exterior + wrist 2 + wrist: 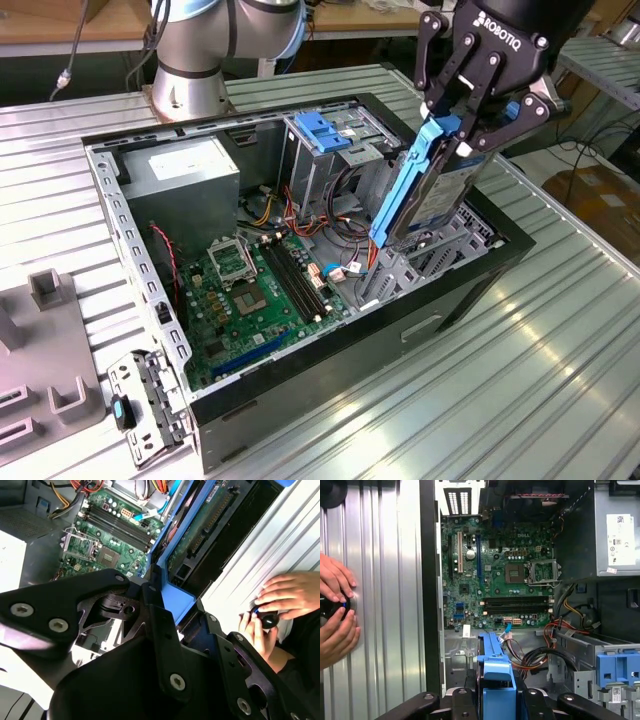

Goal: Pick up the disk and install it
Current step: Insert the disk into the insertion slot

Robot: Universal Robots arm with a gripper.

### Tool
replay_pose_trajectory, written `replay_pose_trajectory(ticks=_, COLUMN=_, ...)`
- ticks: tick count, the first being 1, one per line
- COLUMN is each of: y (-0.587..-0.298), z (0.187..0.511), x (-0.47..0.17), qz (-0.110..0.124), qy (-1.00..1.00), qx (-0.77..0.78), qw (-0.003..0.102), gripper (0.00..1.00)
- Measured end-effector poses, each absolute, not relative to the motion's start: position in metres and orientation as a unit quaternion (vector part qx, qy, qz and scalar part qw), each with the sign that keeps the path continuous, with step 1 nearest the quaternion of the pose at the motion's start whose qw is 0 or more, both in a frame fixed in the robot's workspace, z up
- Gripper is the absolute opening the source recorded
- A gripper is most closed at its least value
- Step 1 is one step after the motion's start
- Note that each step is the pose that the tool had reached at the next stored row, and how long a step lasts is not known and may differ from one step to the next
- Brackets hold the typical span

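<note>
The disk (428, 195), a silver hard drive in a blue plastic carrier, is held on edge and steeply tilted over the drive bay. The bay sits along the side of the open computer case (330, 395) toward the exterior view's right. The disk's lower end reaches down among the bay's grey rails, and its upper end stands well above the case rim. The gripper (468, 132) has its jaws closed on the carrier's upper end, leaving the lower end free to enter; the tilt seems meant to line the carrier up with the slot. Beside the bay lies the green motherboard (262, 290). Beyond it are the drive cage (322, 135) with its blue latch and the grey power supply (185, 172) at the far corner. Outside the case, over the ribbed metal table (540, 370), a person's hands (337, 635) hold a small black object (267, 619).
</note>
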State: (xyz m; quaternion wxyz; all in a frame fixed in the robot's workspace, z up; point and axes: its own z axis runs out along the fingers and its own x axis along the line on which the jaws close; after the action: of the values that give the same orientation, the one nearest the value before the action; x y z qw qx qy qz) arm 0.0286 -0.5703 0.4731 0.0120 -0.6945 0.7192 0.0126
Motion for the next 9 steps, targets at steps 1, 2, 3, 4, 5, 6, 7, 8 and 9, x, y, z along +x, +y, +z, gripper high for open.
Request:
replay_pose_trajectory(ticks=1, y=-0.570, z=0.473, x=0.031, qz=0.013, qy=0.719, qx=-0.695, qw=0.012, gripper=0.37)
replay_pose_trajectory(ticks=2, y=-0.571, z=0.472, x=0.032, qz=0.013, qy=0.719, qx=-0.695, qw=0.012, gripper=0.37)
replay_pose_trajectory(ticks=3, y=-0.571, z=0.472, x=0.034, qz=0.012, qy=0.719, qx=-0.695, qw=0.012, gripper=0.37)
replay_pose_trajectory(ticks=4, y=-0.571, z=0.472, x=0.037, qz=0.012, qy=0.719, qx=-0.695, qw=0.012, gripper=0.37)
replay_pose_trajectory(ticks=5, y=-0.571, z=0.471, x=0.039, qz=0.012, qy=0.719, qx=-0.695, qw=0.012, gripper=0.37)
replay_pose_trajectory(ticks=6, y=-0.571, z=0.471, x=0.041, qz=0.012, qy=0.719, qx=-0.695, qw=0.012, gripper=0.37)
replay_pose_trajectory(ticks=7, y=-0.571, z=0.471, x=0.043, qz=0.012, qy=0.719, qx=-0.695, qw=0.012, gripper=0.37)
replay_pose_trajectory(ticks=8, y=-0.571, z=0.471, x=0.046, qz=0.012, qy=0.719, qx=-0.695, qw=0.012, gripper=0.37)
replay_pose_trajectory(ticks=9, y=-0.571, z=0.470, x=0.048, qz=0.012, qy=0.719, qx=-0.695, qw=0.012, gripper=0.37)
